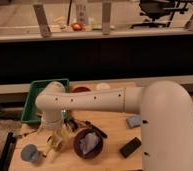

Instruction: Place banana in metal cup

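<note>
My gripper point(57, 139) hangs from the white arm point(85, 102) and points down at the left part of the wooden table point(110, 132). A pale yellow, slim shape that looks like the banana point(52, 146) lies right at the gripper's tip, touching or just under it. A small dark, shiny object just right of the gripper may be the metal cup point(72, 123); the arm partly hides it.
A light blue-grey cup point(29, 153) stands at the front left. A dark bowl point(88, 143) holds a crumpled pale thing. A black block point(130, 147), a blue item point(134, 121), a green bin point(41, 98) and a red bowl point(80, 90) are nearby.
</note>
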Robot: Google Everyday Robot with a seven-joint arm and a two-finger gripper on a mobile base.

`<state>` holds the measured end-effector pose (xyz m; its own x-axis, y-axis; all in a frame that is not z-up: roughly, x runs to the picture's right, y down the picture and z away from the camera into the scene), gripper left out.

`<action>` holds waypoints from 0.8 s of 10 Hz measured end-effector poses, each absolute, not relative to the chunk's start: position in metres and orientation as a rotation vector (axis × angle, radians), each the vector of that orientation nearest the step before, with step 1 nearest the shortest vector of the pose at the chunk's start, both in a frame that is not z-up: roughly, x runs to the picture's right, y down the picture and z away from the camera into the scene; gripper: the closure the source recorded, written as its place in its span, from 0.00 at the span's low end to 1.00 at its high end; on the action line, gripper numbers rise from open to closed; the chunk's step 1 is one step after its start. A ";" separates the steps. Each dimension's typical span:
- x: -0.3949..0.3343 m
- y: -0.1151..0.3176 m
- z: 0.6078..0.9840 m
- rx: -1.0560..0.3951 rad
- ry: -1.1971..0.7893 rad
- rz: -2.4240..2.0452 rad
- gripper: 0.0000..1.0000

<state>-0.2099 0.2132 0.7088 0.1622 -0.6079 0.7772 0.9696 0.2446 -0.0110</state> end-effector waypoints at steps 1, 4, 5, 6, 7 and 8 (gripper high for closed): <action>-0.209 0.212 0.709 -0.598 -0.746 -1.224 0.20; -0.209 0.208 0.709 -0.598 -0.747 -1.225 0.20; -0.209 0.207 0.708 -0.593 -0.749 -1.231 0.20; -0.210 0.205 0.707 -0.586 -0.752 -1.235 0.20; -0.211 0.203 0.706 -0.577 -0.755 -1.239 0.20; -0.211 0.203 0.706 -0.574 -0.756 -1.240 0.20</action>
<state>-0.2108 0.2027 0.7064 0.1430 -0.6174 0.7735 0.9704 0.2412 0.0131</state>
